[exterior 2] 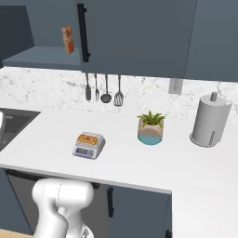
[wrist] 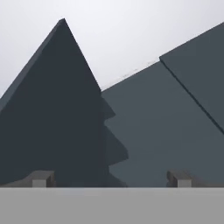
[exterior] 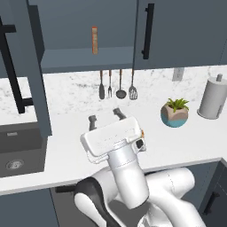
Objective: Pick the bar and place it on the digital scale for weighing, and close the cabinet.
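The golden-brown bar [exterior 2: 89, 138] lies flat on the plate of the light-grey digital scale [exterior 2: 88, 145], out on the white counter. The dark slate-blue cabinet [exterior: 75, 31] stands open. Its left door [exterior: 32, 71] is swung out toward me, with its black bar handle [exterior: 13, 66] on the outer face. The neighbouring door [exterior: 181, 31] is shut. My gripper [exterior: 106, 117] is raised above the counter, pointing up and back toward the cabinet. It is open, with nothing between the fingertips [wrist: 41, 178]. The hand view looks at the edge of the open door [wrist: 65, 109].
A tall thin orange box [exterior: 94, 40] stands on the cabinet shelf. Several utensils [exterior: 116, 84] hang on the backsplash. A potted plant [exterior: 174, 113] and a paper towel roll [exterior: 213, 97] stand to the right. A dark sink [exterior: 17, 150] lies at the left.
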### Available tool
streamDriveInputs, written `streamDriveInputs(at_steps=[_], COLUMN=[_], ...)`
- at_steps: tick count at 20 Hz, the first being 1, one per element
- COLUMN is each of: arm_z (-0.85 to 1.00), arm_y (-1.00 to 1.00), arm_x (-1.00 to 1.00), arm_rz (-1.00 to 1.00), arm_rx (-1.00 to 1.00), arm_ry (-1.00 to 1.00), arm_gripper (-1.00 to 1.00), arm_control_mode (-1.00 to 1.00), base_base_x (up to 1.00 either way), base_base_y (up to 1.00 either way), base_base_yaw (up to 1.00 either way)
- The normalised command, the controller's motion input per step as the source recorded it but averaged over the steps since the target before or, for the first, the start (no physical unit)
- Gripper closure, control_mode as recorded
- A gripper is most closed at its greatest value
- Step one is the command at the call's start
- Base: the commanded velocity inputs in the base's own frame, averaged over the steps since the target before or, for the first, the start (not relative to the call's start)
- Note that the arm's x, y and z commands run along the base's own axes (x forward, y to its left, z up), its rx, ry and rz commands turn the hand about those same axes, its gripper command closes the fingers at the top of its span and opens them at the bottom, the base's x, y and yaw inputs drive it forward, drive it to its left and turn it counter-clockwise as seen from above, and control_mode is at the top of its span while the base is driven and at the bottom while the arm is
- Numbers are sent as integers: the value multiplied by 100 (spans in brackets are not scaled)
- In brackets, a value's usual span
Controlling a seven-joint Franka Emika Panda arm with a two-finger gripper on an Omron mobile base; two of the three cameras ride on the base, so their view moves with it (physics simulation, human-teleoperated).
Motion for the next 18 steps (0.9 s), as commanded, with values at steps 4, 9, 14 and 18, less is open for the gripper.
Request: streamDriveInputs(at_steps=[4, 9, 14, 18], arm_z=[-6, -3, -82, -75], arm_y=[59, 100, 51, 68], arm_x=[0, 5, 33, 22], arm_rz=[8, 0, 3, 11], arm_rx=[0, 0, 7, 1], arm_ry=[-10, -4, 14, 7], arm_gripper=[-100, -100, -100, -100], arm_control_mode=[-100, -100, -100, -100], base_base_x=[0, 0, 0, 0], base_base_y=[0, 0, 0, 0], base_base_yaw=[0, 0, 0, 0])
